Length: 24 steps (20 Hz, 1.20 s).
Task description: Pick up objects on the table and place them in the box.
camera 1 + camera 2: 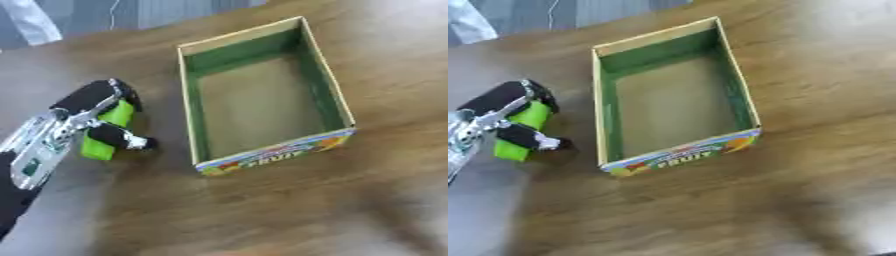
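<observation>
fingers (101,95) of the left hand (83,117) curled over the top of a bright green block (108,131), with the thumb closing on its near side, so that the block is clamped between them. the block itself stands just above or on the tabletop (262,210); which of the two cannot be told, as the hand hides its underside. it lies to the left of the box (203,152), near that wall but apart from it. the box is an open cardboard tray with a green lining and a printed fruit label on its near end; its brown floor shows nothing inside. the left arm enters from the lower left corner. the right hand appears in neither view. progress, as judged from this layout: the grasp on the block appears made, but no object is yet in the box, so the lift, the carry over the left wall and the release remain. no other loose object is visible on the tabletop.
</observation>
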Each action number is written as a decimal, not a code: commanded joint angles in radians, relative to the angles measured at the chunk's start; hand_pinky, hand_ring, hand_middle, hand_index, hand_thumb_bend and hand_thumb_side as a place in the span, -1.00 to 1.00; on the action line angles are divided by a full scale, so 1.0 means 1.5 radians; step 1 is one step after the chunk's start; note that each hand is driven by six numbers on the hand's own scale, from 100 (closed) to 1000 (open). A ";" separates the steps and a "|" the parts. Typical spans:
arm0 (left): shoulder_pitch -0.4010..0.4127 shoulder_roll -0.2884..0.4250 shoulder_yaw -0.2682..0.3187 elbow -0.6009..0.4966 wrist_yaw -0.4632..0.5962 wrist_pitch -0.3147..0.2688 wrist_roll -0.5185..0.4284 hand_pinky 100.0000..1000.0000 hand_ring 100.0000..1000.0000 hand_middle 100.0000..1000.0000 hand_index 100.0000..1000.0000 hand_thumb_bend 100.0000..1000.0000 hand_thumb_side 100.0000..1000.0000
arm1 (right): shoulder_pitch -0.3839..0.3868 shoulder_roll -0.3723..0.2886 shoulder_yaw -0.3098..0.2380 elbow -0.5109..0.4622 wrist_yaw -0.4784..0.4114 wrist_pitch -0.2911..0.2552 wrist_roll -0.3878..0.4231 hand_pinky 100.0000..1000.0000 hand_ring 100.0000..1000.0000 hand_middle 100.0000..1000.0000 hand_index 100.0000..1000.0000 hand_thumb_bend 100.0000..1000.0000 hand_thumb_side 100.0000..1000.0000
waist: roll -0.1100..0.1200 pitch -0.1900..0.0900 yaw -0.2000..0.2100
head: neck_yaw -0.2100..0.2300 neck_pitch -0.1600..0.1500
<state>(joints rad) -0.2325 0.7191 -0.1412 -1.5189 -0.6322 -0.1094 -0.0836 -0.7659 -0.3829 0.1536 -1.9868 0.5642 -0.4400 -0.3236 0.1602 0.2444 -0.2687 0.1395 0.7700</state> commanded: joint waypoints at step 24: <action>-0.045 -0.044 0.185 -0.319 -0.044 0.101 0.399 -1.00 -1.00 -1.00 -0.82 -1.00 -0.21 | -0.003 -0.004 -0.005 -0.009 -0.001 0.010 0.003 -0.10 0.45 0.58 0.65 -1.00 1.00 | -0.023 -0.012 0.023 | -0.010 0.000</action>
<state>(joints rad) -0.2885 0.6075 0.1142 -1.9683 -0.7011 0.0449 0.5029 -0.7646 -0.3802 0.1531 -1.9868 0.5642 -0.4291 -0.3218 0.1316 0.2488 -0.2373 0.1306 0.7700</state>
